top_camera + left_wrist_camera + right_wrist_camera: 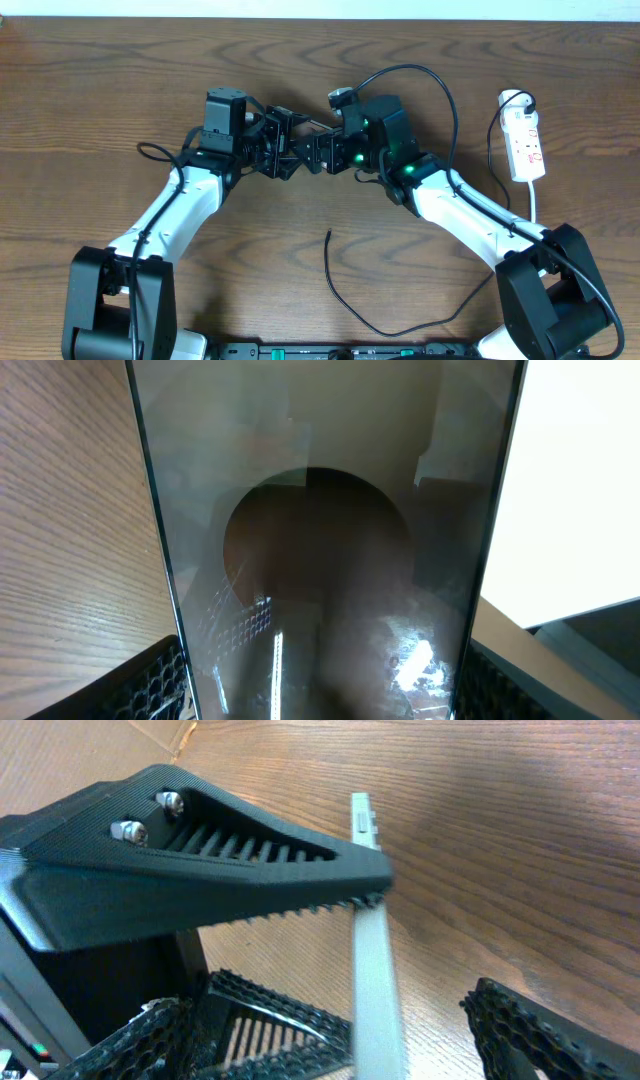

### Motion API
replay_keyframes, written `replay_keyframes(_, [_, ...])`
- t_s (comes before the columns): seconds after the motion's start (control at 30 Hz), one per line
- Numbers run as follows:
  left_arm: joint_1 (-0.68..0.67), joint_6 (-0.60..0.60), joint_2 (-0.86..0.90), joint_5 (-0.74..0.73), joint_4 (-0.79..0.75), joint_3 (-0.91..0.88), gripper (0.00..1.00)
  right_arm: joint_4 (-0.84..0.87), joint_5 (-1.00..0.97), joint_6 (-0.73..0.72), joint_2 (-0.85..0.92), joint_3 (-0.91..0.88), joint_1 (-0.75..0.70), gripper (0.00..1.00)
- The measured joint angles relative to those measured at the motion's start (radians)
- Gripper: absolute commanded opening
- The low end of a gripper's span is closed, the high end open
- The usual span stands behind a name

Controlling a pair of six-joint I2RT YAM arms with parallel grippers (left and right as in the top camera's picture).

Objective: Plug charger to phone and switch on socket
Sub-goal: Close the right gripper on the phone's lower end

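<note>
My left gripper (325,685) is shut on the phone (320,540). Its dark glossy face fills the left wrist view between both finger pads. In the right wrist view the phone's silver edge (375,990) stands edge-on between my right gripper's (400,1032) open fingers, with a gap to the right finger. Overhead, both grippers meet at the table's middle back, left (278,152) and right (325,152), and hide most of the phone. The charger (335,285) lies on the table in front, its free tip (329,233) apart from both grippers. The socket (526,145) lies at the far right.
The wooden table (100,120) carries everything. A black plug (524,100) sits at the socket's far end and a white cord (534,205) runs from its near end. A thicker black cable (430,75) arcs over the right arm.
</note>
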State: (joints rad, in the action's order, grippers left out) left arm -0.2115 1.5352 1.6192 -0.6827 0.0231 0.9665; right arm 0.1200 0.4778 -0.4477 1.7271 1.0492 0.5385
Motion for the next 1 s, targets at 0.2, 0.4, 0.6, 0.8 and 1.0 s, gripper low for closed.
replay_keyframes(0.2, [-0.007, 0.006, 0.000, -0.003, 0.000, 0.000, 0.08, -0.001, -0.020, -0.004, 0.000, 0.000, 0.013, 0.74])
replay_keyframes(0.4, [-0.007, 0.006, 0.000, -0.002, 0.000, 0.000, 0.08, -0.005, -0.026, -0.013, 0.000, 0.001, 0.016, 0.52])
replay_keyframes(0.6, [-0.007, 0.006, 0.000, 0.001, 0.000, 0.000, 0.07, -0.012, -0.030, -0.015, 0.000, 0.001, 0.016, 0.31])
replay_keyframes(0.8, [-0.007, 0.007, 0.000, 0.001, 0.000, 0.000, 0.07, -0.016, -0.052, -0.016, 0.000, 0.001, 0.015, 0.20])
replay_keyframes(1.0, [-0.007, 0.009, 0.000, 0.005, 0.002, 0.000, 0.07, -0.031, -0.076, -0.015, 0.001, 0.001, 0.014, 0.04])
